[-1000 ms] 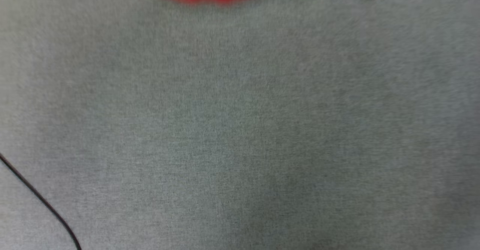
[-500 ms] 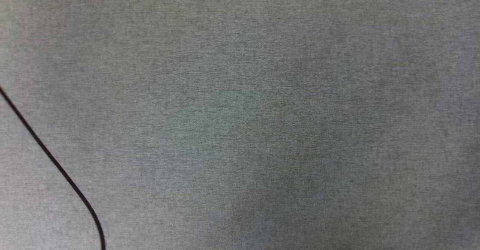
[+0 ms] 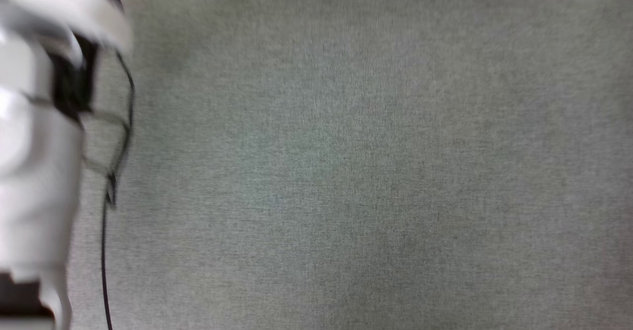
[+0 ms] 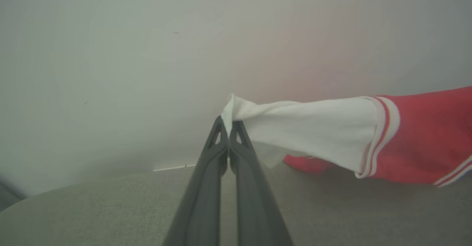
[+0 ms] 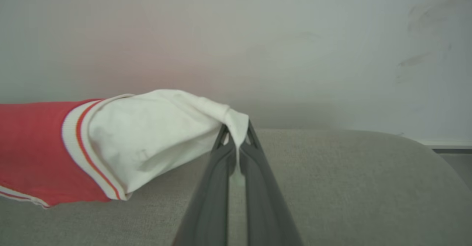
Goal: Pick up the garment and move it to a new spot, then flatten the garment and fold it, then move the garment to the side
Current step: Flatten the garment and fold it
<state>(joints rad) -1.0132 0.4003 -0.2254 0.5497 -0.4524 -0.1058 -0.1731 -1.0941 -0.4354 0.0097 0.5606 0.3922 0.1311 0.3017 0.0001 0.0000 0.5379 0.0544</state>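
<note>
Two grippers: both were clamped on cloth, one seen in each wrist view
Left gripper (image 4: 229, 126): its dark fingers were pressed together, with a fold of white sleeve nipped at the tips
Right gripper (image 5: 238, 130): its fingers were closed the same way, with a white sleeve corner caught between the tips
Forearm (image 3: 34, 162): pale and blurred at 9 o'clock of the head view, with a thin black cable (image 3: 105, 251) just beside it
Garment (image 4: 324, 131): it was held up by the sleeves, running from the left gripper toward 3 o'clock in the left wrist view and from the right gripper toward 9 o'clock in the right wrist view (image 5: 147, 135); white sleeve led to red-and-white stripe trim, then to red body; a red fold hung low over the surface, contact unclear
Grey surface (image 4: 92, 209): woven cloth, spread beneath both grippers
Wall (image 5: 332, 54): pale and plain behind the surface, with faint scuffs toward 2 o'clock in the right wrist view
</note>
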